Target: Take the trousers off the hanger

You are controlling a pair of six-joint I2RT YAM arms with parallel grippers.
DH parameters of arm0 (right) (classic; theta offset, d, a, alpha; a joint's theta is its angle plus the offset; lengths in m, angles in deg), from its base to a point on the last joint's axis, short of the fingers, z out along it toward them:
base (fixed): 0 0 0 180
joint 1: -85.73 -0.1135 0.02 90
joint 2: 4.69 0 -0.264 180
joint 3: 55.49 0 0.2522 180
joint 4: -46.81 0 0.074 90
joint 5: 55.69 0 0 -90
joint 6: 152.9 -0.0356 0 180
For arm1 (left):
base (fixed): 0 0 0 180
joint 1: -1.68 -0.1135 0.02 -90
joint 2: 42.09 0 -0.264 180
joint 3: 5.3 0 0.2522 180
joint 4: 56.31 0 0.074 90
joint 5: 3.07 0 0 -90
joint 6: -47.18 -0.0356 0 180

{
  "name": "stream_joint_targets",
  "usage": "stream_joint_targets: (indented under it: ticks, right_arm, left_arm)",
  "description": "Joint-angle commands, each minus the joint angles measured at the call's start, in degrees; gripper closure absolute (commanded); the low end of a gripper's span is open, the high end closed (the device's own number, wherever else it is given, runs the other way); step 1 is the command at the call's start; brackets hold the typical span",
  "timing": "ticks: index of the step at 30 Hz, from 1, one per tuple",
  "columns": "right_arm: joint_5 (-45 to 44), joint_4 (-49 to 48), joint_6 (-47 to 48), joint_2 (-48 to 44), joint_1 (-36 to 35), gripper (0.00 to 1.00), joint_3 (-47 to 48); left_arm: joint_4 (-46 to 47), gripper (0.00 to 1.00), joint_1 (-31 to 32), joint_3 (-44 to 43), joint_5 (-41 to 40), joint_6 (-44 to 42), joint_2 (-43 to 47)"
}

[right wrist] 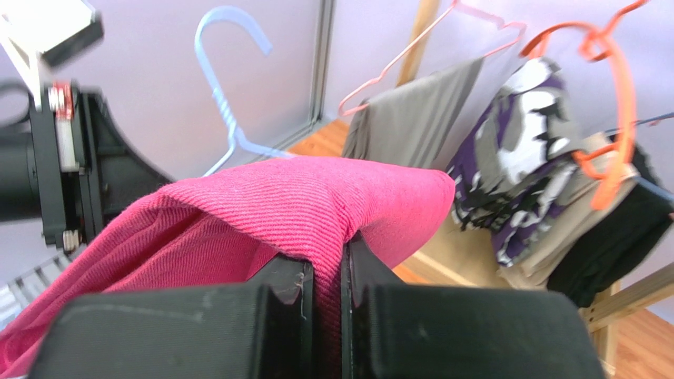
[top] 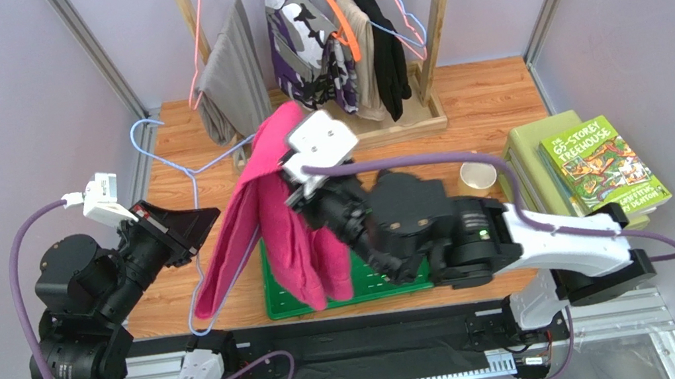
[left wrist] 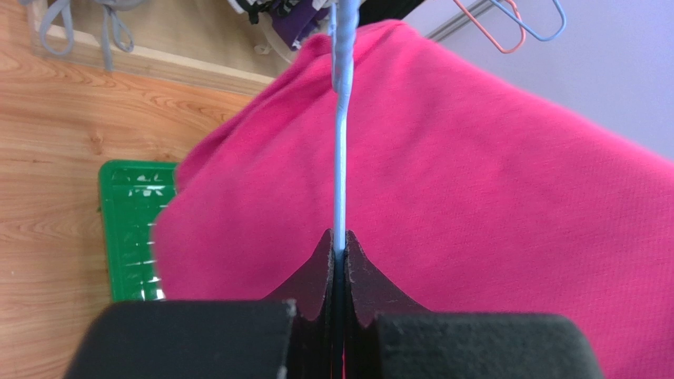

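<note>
The trousers (top: 279, 208) hide part of the hanger (left wrist: 341, 174) they drape over, between both jaws. The left jaws clamp its bare wire; the right jaws pinch the trousers' fold, tips buried. A green tray (left wrist: 126, 237) lies below, and grey trousers (right wrist: 411, 118) hang beyond the right jaws.

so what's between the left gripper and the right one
The pink trousers draped on the blue hanger lie between the left gripper and right gripper, clearest in the top view.

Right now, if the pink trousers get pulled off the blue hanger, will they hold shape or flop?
Probably flop: the trousers drape limp over the hanger. Likely light, since one pinched fold lifts them. The ribbed cloth may drag.
</note>
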Motion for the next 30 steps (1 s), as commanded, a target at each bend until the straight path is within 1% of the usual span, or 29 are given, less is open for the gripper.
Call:
stream_joint_targets:
  ticks: [1, 6, 9, 11, 13, 14, 15, 16, 17, 18, 20, 21, 22, 24, 25, 27, 28, 30]
  right_arm:
    - [-4.0, -13.5, 8.4, -7.7, 0.2, 1.00, 2.3]
    - [-5.0, -17.0, 13.0, -9.5, 0.2, 1.00, 2.9]
    - [-5.5, -18.3, 14.4, -11.8, 0.4, 1.00, 0.8]
    - [-5.9, -18.7, 14.1, -13.8, 0.3, 1.00, -4.0]
    - [-6.4, -19.0, 11.8, -18.2, 0.6, 1.00, -8.8]
    - [-6.2, -18.9, 11.0, -19.8, 0.5, 1.00, -15.3]
    - [-5.6, -19.0, 10.1, -23.4, 0.5, 1.00, -18.4]
    - [-5.4, -19.2, 9.3, -25.1, 0.7, 1.00, -22.3]
    - [-5.1, -20.2, 8.8, -26.9, 0.8, 1.00, -28.9]
    - [-5.2, -20.6, 8.1, -29.4, 1.1, 1.00, -32.3]
    - [-4.6, -20.8, 4.4, -31.7, 3.4, 1.00, -37.6]
    - [-3.7, -20.7, 3.3, -33.4, 4.5, 1.00, -42.6]
    - [-3.2, -20.8, 2.2, -34.0, 7.2, 1.00, -44.7]
    - [-1.9, -20.7, -0.8, -35.9, 10.1, 1.00, -50.3]
    - [-1.1, -20.7, -1.7, -36.6, 13.2, 1.00, -52.2]
    - [1.5, -20.8, -4.0, -38.7, 16.2, 1.00, -56.7]
    - [2.3, -20.8, -4.5, -39.4, 18.9, 1.00, -57.9]
    - [3.5, -20.8, -4.6, -41.7, 21.0, 1.00, -61.1]
  left_arm:
    - [0.8, 1.00, 0.0, 1.7, -1.6, -2.4, 0.5]
    - [0.7, 1.00, 0.0, 3.9, -1.6, -2.3, 0.9]
    - [0.0, 1.00, 0.0, 3.8, -2.5, -2.7, 1.2]
    - [-0.6, 1.00, 0.0, 3.2, -3.1, -2.7, 1.3]
    - [-0.7, 1.00, 0.0, 2.1, -2.7, -2.6, 1.2]
    - [-0.9, 1.00, 0.0, 1.6, -2.5, -2.6, 1.1]
    - [-0.9, 1.00, 0.0, 0.5, -2.2, -2.4, 1.1]
    - [-1.0, 1.00, 0.0, -0.1, -2.0, -2.4, 1.0]
    - [-1.3, 1.00, 0.0, -0.6, -2.0, -2.5, 1.0]
    - [-1.5, 1.00, 0.0, -1.5, -2.1, -2.4, 1.0]
    - [-1.7, 1.00, 0.0, -2.1, -2.2, -2.1, 1.0]
    - [-1.6, 1.00, 0.0, -2.6, -2.1, -2.1, 1.0]
    - [-1.6, 1.00, 0.0, -2.9, -2.0, -2.1, 1.0]
    - [-1.7, 1.00, 0.0, -3.6, -1.9, -2.3, 0.8]
    - [-1.7, 1.00, 0.0, -3.8, -2.0, -2.3, 0.6]
    - [-1.9, 1.00, 0.0, -3.8, -2.0, -2.5, 0.7]
    - [-2.1, 1.00, 0.0, -3.7, -2.1, -2.6, 0.7]
    - [-2.2, 1.00, 0.0, -3.4, -2.1, -2.6, 0.7]
